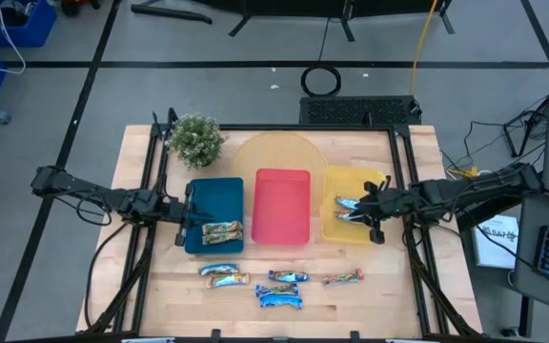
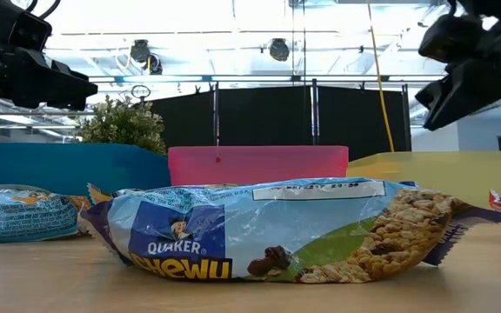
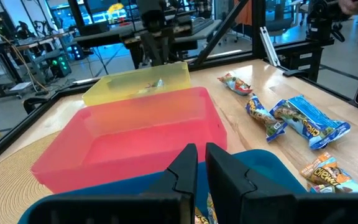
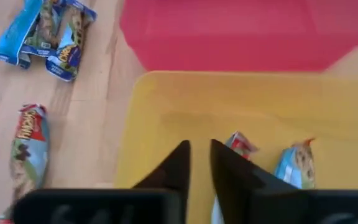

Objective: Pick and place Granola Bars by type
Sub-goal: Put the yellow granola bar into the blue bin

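Both end effectors, left [image 1: 181, 213] and right [image 1: 374, 211], look nearly closed, empty; next grab a table bar [image 1: 342, 278] beside red tray [image 1: 282, 176].

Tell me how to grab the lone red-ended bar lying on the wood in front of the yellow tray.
Grip the red-ended bar across its narrow middle, coming straight down from above. It lies flat, long axis running left-right, apart from the other bars, so jaws should straddle its front and back edges.
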You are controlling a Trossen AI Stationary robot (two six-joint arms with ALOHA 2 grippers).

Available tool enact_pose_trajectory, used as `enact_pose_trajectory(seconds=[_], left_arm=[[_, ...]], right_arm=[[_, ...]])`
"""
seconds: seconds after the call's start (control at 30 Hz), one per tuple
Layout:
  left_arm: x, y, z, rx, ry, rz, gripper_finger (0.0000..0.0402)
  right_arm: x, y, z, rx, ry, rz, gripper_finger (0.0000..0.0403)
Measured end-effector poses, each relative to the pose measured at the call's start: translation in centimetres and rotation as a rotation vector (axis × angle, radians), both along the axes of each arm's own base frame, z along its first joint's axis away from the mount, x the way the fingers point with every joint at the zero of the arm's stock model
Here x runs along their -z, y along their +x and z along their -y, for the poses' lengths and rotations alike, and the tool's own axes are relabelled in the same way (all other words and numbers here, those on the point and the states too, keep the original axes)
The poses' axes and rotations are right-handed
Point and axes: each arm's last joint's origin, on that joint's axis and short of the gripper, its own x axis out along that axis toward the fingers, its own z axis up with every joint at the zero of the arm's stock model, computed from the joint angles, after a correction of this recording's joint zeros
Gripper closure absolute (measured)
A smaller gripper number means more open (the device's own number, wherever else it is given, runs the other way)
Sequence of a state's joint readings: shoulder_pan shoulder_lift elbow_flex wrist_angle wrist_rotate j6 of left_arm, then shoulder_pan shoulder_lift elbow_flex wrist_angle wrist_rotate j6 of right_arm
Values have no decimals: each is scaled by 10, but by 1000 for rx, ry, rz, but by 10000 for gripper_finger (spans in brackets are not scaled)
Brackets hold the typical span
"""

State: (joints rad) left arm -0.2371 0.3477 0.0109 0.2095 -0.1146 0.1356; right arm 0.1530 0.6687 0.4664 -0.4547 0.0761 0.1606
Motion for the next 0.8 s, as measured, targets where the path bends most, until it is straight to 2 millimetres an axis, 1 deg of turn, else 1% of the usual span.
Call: enact_pose_trajectory(seconds=[0.03, 0.1, 0.23, 0.4, 0.57, 0.8], left_arm=[[0, 0, 0, 0, 0, 0, 360], [0, 0, 0, 0, 0, -2, 360], [0, 0, 0, 0, 1, -4, 360], [0, 0, 0, 2, 21, -2, 360], [0, 0, 0, 4, 40, 3, 360], [0, 0, 0, 9, 74, 11, 360]], right_arm=[[4, -3, 1, -9, -12, 26, 381], [12, -7, 3, -6, -17, 79, 395], [24, -10, 6, 17, 5, 217, 394], [33, -12, 6, -31, -50, 367, 400], [35, -17, 6, -109, -105, 425, 402], [25, -24, 6, -143, -161, 534, 402]])
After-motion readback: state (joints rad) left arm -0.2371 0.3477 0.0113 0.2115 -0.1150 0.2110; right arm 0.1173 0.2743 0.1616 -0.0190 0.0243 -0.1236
